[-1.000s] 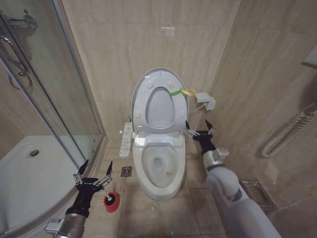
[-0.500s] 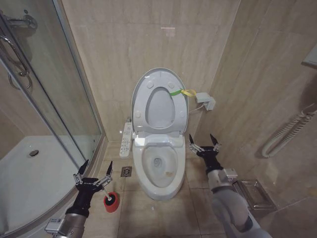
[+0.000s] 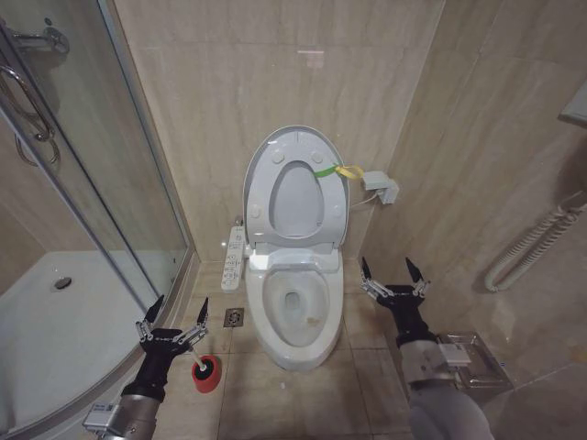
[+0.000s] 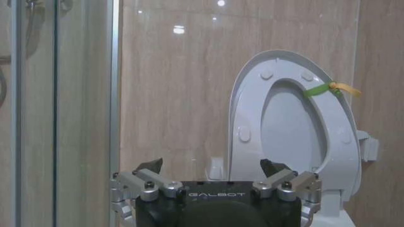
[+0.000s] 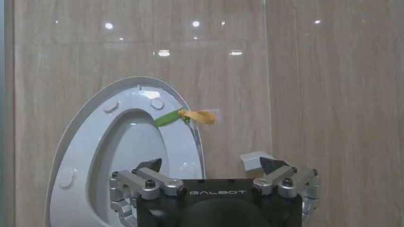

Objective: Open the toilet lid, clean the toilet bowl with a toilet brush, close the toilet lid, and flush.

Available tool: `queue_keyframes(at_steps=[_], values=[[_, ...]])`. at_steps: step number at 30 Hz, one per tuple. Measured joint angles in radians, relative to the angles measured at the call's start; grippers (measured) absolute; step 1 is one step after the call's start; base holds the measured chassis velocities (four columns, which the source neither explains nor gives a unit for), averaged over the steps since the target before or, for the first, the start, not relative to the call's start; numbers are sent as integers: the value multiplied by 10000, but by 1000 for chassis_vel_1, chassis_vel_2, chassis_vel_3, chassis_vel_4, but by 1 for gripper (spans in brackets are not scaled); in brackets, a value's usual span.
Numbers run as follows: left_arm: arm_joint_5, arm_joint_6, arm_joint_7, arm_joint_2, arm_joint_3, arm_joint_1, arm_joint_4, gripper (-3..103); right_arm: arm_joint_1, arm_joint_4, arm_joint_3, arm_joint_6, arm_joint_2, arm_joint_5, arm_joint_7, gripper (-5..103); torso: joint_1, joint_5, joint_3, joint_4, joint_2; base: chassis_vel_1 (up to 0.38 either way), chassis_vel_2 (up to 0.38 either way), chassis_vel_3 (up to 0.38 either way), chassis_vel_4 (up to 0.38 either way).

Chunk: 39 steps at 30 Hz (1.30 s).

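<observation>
The right pincer [image 5: 215, 166] (fingers spread apart) faces the raised toilet lid [image 5: 82, 156] with its seemingly yellow-green strap [image 5: 186, 116].

A: Arm status?

B: Left gripper [image 3: 172, 322] low on the robot's left, fingers spread wide, nothing between them. Forearm comes up from the bottom edge, wrist roughly straight, tips pointing forward.

A: Right?

B: Right gripper [image 3: 393, 279] out front on the robot's right, higher in the head view than the left. Fingers also spread wide, nothing held. Pale forearm rises from the bottom edge, dark wrist section behind the fingers.

A: Wrist cams agree?

B: Yes. Left gripper [image 4: 215, 176] and right gripper [image 5: 213, 174] both show the two fingertips well apart, gap clear.
</observation>
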Motion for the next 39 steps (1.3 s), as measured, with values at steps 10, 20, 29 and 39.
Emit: queue_keyframes(at_steps=[10, 20, 29, 39], values=[[0, 0, 0, 0, 0, 0, 0, 100, -732, 228, 106, 253, 222, -459, 67, 100, 0, -1, 0, 2, 0, 0, 0, 0, 0], [0, 0, 0, 0, 0, 0, 0, 100, -1285, -187, 1054, 709, 673, -967, -182, 100, 0, 0, 1, 1, 0, 0, 0, 0, 0], [0, 0, 0, 0, 0, 0, 0, 100, -1565, -358, 1913, 1000, 989, -280, -2087, 100, 0, 1, 1, 2, -2, 0, 0, 0, 0], [0, 0, 0, 0, 0, 0, 0, 100, -2077, -65, 2713, 838, 1693, 13, -2896, 100, 0, 0, 1, 0, -2, 0, 0, 0, 0]])
